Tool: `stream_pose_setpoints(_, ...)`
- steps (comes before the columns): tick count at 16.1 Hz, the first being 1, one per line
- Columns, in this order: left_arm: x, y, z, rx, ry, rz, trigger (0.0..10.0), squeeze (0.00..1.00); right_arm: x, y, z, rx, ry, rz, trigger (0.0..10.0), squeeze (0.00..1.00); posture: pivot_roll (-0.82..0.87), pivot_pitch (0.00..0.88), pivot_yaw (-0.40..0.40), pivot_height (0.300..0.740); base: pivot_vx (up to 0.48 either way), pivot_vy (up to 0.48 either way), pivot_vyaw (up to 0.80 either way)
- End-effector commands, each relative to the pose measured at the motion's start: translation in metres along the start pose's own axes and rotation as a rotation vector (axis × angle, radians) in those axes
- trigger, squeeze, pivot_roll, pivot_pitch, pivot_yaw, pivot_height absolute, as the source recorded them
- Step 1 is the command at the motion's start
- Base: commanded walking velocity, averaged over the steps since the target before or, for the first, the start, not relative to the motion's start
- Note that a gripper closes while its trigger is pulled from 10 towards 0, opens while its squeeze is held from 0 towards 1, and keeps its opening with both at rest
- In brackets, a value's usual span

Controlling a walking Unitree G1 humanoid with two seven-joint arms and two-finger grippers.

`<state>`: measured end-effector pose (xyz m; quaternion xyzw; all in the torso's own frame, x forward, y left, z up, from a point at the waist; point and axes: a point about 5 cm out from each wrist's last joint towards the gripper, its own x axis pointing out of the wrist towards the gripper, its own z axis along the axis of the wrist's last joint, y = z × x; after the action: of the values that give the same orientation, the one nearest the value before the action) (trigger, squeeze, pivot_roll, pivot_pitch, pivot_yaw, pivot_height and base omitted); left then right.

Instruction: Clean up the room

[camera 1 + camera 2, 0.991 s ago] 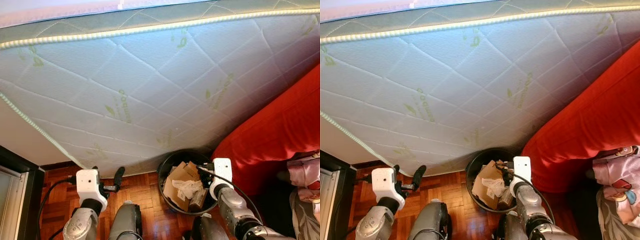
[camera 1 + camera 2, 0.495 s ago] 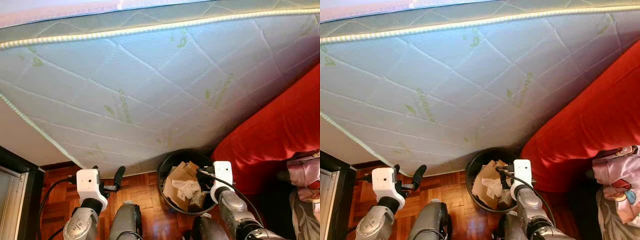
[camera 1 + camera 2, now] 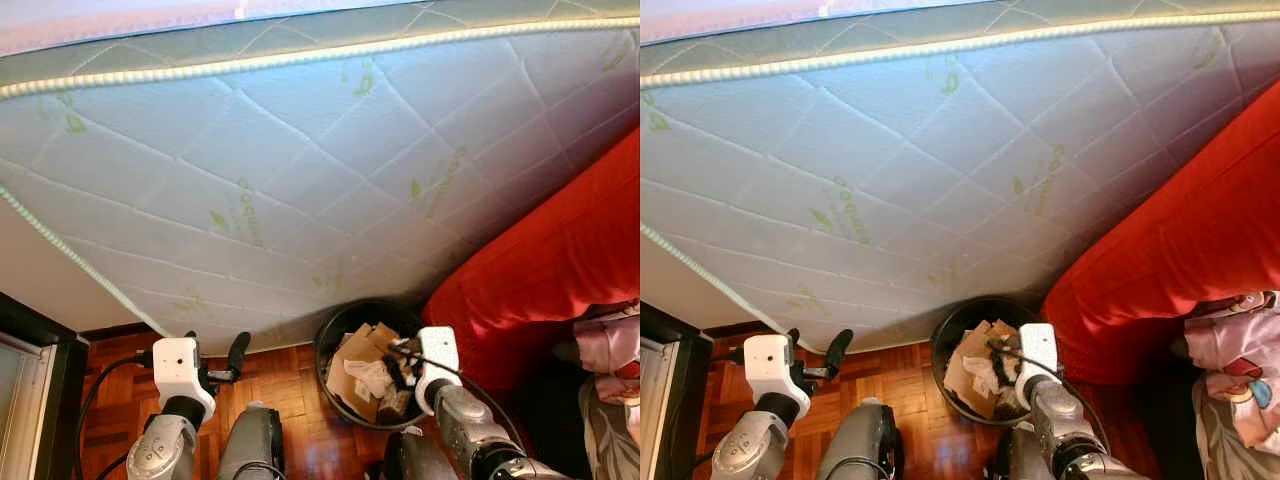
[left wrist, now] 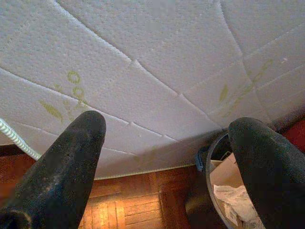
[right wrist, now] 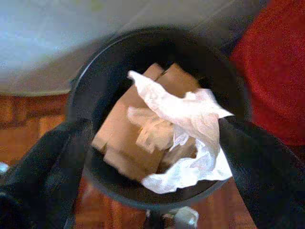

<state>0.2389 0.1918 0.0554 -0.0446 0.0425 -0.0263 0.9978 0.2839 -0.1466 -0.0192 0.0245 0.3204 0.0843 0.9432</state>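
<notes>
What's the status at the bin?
Right gripper open over black bin. Bin holds cardboard, white paper. Left gripper open, idle near mattress. No obstruction.

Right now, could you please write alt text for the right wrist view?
A black bin seen from above, holding brown cardboard and crumpled white paper, framed by the open right gripper. Wood floor, a pale mattress and red fabric surround it.

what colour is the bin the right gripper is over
Black. The bin shows best in the right wrist view, with brown cardboard and white paper inside.
</notes>
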Motion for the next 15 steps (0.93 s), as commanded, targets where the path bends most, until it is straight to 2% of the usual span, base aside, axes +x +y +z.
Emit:
stream_pose_setpoints(1,-0.004,0.002,-0.008,-0.010,0.036,0.011,10.0,0.00,-0.003,0.006,-0.018,-0.040,0.070,0.046,10.0,1.00,0.19,0.254,-0.034,0.656,0.000,0.000,0.00)
stream_pose_setpoints(4,-0.003,0.001,-0.008,-0.009,0.035,0.009,10.0,0.00,-0.003,0.007,-0.016,-0.185,0.050,0.040,10.0,1.00,0.20,0.253,-0.034,0.656,0.000,0.000,0.00)
stream_pose_setpoints(5,-0.003,0.001,-0.008,-0.008,0.035,0.009,10.0,0.00,-0.002,0.006,-0.013,-0.227,0.034,0.029,10.0,0.83,0.20,0.253,-0.033,0.656,0.000,0.000,0.00)
stream_pose_setpoints(6,-0.003,0.002,-0.008,-0.008,0.035,0.010,10.0,0.00,-0.002,0.006,-0.011,-0.267,0.024,0.022,10.0,0.00,0.20,0.251,-0.033,0.656,0.000,0.000,0.00)
stream_pose_setpoints(9,-0.001,0.002,-0.008,-0.005,0.035,0.012,10.0,0.00,-0.001,0.008,-0.003,-0.467,-0.022,0.012,10.0,0.00,0.20,0.248,-0.034,0.656,0.000,0.000,0.00)
stream_pose_setpoints(10,-0.001,0.002,-0.008,-0.005,0.034,0.012,10.0,0.00,-0.001,0.009,-0.002,-0.492,-0.025,0.011,10.0,0.00,0.20,0.248,-0.034,0.656,0.000,0.000,0.00)
stream_pose_setpoints(11,-0.001,0.001,-0.007,-0.006,0.033,0.010,10.0,0.00,0.000,0.010,-0.004,-0.491,-0.010,0.008,10.0,0.00,0.20,0.249,-0.033,0.656,0.000,0.000,0.00)
stream_pose_setpoints(12,0.000,0.000,-0.008,-0.007,0.035,0.007,10.0,0.00,-0.001,0.012,-0.015,-0.359,0.070,0.033,10.0,0.00,0.20,0.249,-0.033,0.656,0.000,0.000,0.00)
stream_pose_setpoints(13,0.000,0.000,-0.008,-0.008,0.036,0.006,10.0,0.00,-0.002,0.016,-0.024,-0.283,0.133,0.075,10.0,0.00,0.20,0.250,-0.032,0.656,0.000,0.000,0.00)
stream_pose_setpoints(15,0.000,0.000,-0.008,-0.010,0.035,0.005,10.0,0.00,-0.001,0.017,-0.015,-0.353,0.051,0.052,10.0,0.00,0.20,0.250,-0.034,0.656,0.000,0.000,0.00)
